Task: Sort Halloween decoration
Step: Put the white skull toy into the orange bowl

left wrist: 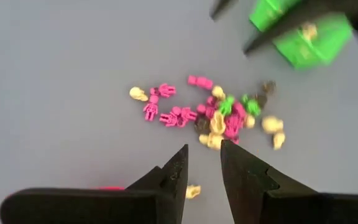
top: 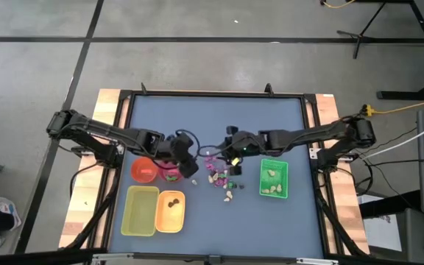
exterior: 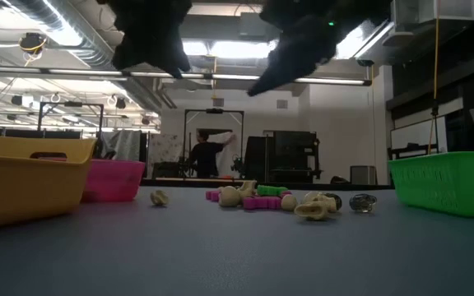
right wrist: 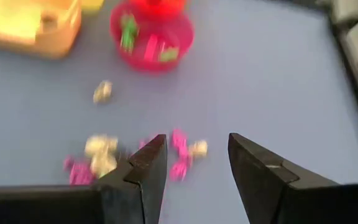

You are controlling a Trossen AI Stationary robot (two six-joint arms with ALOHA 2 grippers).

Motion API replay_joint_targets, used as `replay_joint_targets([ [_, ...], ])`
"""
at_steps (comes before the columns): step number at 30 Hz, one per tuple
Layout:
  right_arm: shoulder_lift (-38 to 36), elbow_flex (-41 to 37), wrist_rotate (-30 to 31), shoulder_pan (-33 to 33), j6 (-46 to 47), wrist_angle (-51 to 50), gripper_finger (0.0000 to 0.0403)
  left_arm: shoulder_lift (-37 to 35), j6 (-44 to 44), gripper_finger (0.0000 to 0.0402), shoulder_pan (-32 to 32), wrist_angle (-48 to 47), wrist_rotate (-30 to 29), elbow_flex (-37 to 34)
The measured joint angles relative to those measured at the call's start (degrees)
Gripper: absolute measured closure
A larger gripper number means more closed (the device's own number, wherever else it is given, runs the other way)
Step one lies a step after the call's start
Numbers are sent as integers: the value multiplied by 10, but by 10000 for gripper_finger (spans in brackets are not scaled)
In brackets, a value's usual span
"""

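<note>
On the left of the blue table [top: 212,118], the yellow tray [top: 140,211] and orange tray [top: 170,211] sit side by side; dark brown pieces [top: 173,203] lie in the orange one. Above them stand the orange bowl [top: 143,170] and the pink bowl [top: 171,174], touching; the pink bowl holds magenta and green trinkets.

The left gripper [left wrist: 204,163] hangs above the table just beside the pink bowl, its 2 fingers [left wrist: 174,171] a narrow gap apart with nothing between them.

In the middle lies the loose pile of Halloween decoration [top: 221,177]: magenta, cream, green and dark trinkets scattered on the table surface between the pink bowl and the green tray [top: 274,179].

The right gripper [right wrist: 196,163] hovers over the far edge of that pile, fingers spread wider and empty.

The green tray on the right holds a few cream pieces [top: 271,188].
</note>
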Motion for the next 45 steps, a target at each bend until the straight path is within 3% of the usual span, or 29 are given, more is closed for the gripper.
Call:
replay_joint_targets([
  [7,-23,-1,0,0,28,-100,232,0,98,312,-21,0,1,0],
  [14,-23,-1,0,0,33,-108,232,48,156,249,-23,7,16,0],
  [19,-23,-1,0,0,33,-108,232,107,269,223,-23,10,54,0],
  [31,-23,-1,-1,0,33,-111,233,194,442,221,-23,27,70,0],
  [45,-23,-2,-1,0,33,-110,233,248,468,241,-27,42,102,0],
])
